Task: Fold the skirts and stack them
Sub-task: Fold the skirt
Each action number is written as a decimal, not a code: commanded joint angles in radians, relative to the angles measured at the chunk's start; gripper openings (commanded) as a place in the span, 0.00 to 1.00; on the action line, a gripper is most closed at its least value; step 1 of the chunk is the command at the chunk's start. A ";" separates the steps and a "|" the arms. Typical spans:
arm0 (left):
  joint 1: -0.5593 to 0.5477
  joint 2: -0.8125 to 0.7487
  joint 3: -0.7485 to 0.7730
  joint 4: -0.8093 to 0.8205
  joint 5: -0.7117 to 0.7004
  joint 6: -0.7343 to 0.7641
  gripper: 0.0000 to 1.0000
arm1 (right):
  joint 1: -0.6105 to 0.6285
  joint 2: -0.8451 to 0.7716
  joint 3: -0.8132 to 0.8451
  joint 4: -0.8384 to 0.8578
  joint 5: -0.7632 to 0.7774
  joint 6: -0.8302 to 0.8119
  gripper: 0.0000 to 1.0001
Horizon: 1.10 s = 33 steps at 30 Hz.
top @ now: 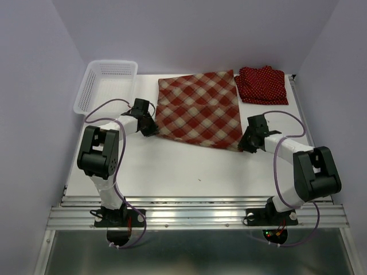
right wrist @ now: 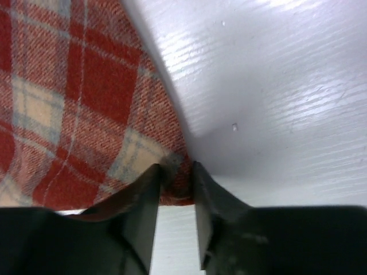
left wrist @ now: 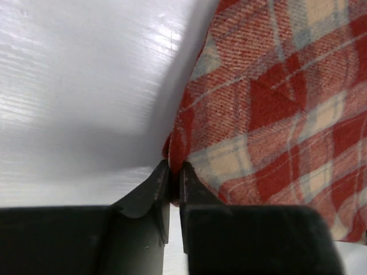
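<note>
Counter point(top: 189, 172): white, flat, carrying all items; the near half is bare, which leaves room to lay a fold toward me.

Plaid skirt point(top: 199, 109): red-and-cream check, spread flat at the middle rear of the counter, slightly skewed, its near edge running between my two arms. Judged to be the piece in hand; no fold is made in it yet.

Basket point(top: 86, 94): white mesh, at the far left corner, apart from the cloth and nothing seen inside it. Not part of the work.

Dotted skirts point(top: 262, 85): dark red cloth with white dots, bunched at the far right corner, just beside the plaid skirt's far right corner. I cannot tell whether one piece or two lie there, nor whether they are folded.

Left pincer point(left wrist: 172, 172): fingers pressed nearly together, nipping the plaid skirt's near left corner, low against the counter.

Right pincer point(right wrist: 175, 172): likewise pinching the near right corner, a thin lip of cloth between the fingers.

Finding: both near corners are held at once so the edge can be lifted level and carried over without sagging or twisting. Risk: each grip takes only a small bite at the hem, so a corner may slip out
</note>
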 commanded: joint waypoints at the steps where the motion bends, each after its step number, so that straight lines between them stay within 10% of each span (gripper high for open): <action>1: 0.004 0.010 -0.035 0.024 0.047 0.003 0.00 | 0.001 -0.027 -0.040 0.009 -0.001 0.021 0.30; 5: 0.003 -0.040 -0.107 0.029 0.111 0.009 0.00 | 0.001 -0.066 -0.059 -0.026 -0.030 0.013 0.01; 18: -0.031 -0.631 -0.376 -0.363 0.024 -0.045 0.00 | 0.001 -0.776 -0.025 -0.689 -0.080 0.067 0.01; 25: -0.034 -0.826 -0.186 -0.495 0.067 -0.062 0.00 | 0.001 -0.759 0.197 -0.746 0.039 0.021 0.01; 33: -0.033 -0.645 0.017 -0.448 0.017 -0.045 0.00 | 0.001 -0.570 0.313 -0.501 0.145 -0.052 0.01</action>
